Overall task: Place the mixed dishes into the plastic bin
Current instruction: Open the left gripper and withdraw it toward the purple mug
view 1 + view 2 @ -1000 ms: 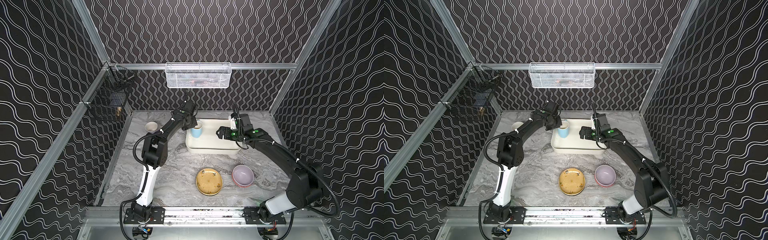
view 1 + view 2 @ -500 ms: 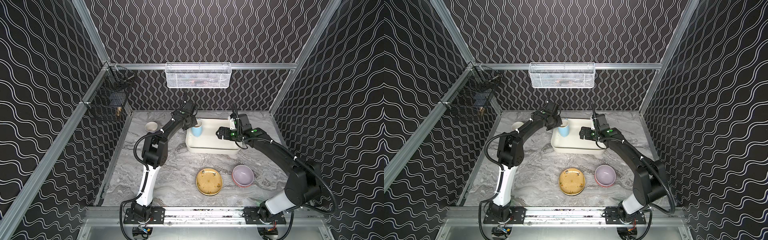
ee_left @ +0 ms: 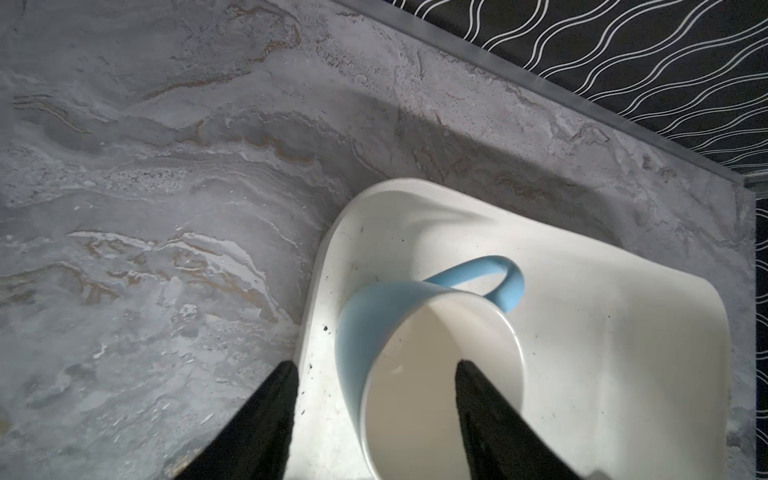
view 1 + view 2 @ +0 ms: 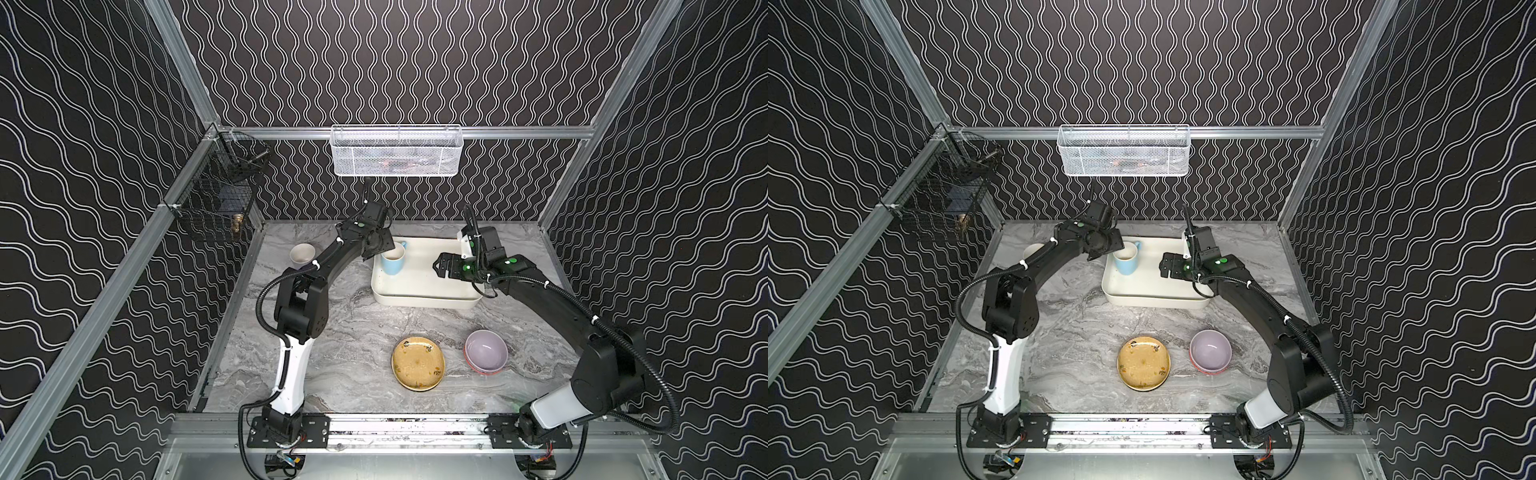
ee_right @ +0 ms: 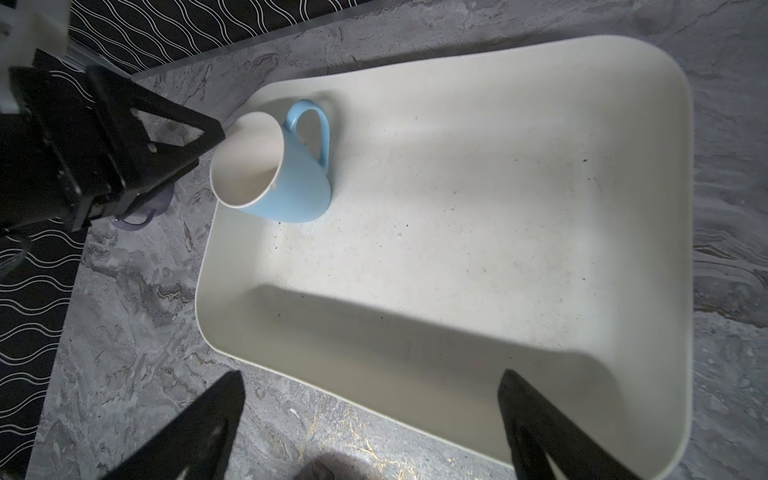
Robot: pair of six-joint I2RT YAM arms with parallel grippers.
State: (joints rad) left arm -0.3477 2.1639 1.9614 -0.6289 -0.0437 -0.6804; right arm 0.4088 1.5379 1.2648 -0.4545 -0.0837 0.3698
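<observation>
A light-blue mug (image 4: pixel 392 261) (image 3: pixel 374 316) stands upright in the far-left corner of the cream plastic bin (image 4: pixel 424 300) (image 5: pixel 457 249). My left gripper (image 4: pixel 385 248) (image 3: pixel 376 365) is open astride the mug's rim, one finger inside and one outside, with a gap to the wall. Above the bin's right part, my right gripper (image 4: pixel 439 266) (image 5: pixel 372 374) hangs open and empty. A lilac mug (image 4: pixel 302 254) stands on the table left of the bin. Near the front lie a mustard plate (image 4: pixel 417 363) and a lilac bowl (image 4: pixel 486 356) stacked on a reddish-rimmed dish.
A white wire-mesh basket (image 4: pixel 397 151) hangs on the back wall above the bin. On the left rail hangs a black wire basket (image 4: pixel 216 203). Patterned walls close in the marble table (image 4: pixel 353 332) on three sides.
My left jaws have spread apart from the light-blue mug's rim, and the mug stays standing in the bin. The right arm has barely moved.
</observation>
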